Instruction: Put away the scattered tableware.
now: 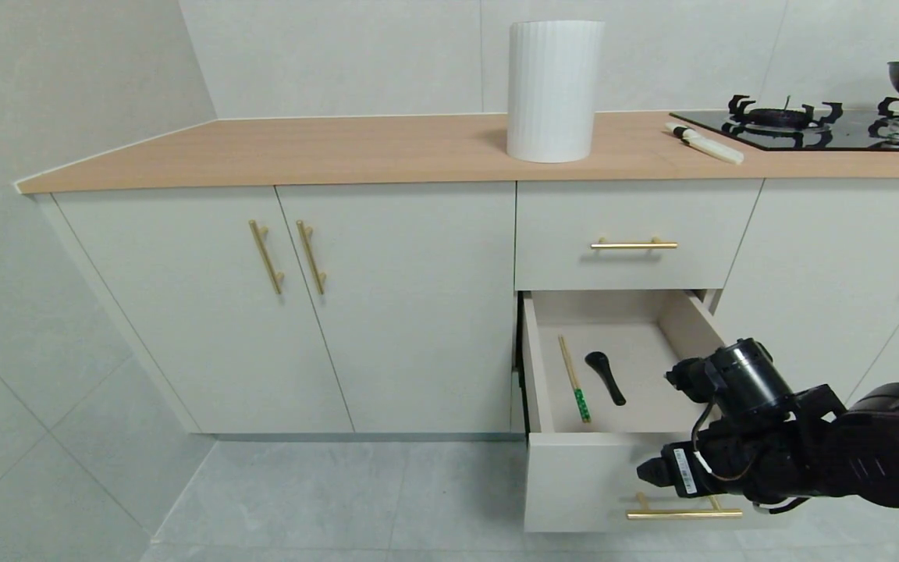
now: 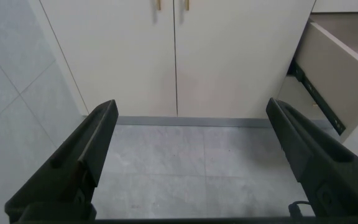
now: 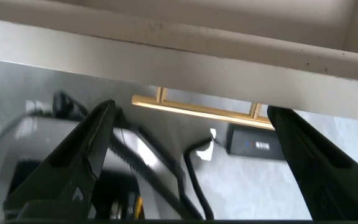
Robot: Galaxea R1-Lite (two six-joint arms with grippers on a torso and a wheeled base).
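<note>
Gold handle (image 1: pixel 684 513) sits just ahead of the right gripper (image 3: pixel 190 109), which is spread and empty. Chopsticks (image 1: pixel 574 379) and spoon (image 1: pixel 605 377) lie in the open drawer (image 1: pixel 574 484), above and beyond it. Likely step: shut the drawer. Push square on the front by the handle, straight in, slow. Left gripper (image 2: pixel 191 109) is spread too, empty.

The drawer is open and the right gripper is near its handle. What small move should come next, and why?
Probably push the drawer partly shut with the right gripper, open and empty. Chopsticks and a black spoon already lie in the drawer.
</note>
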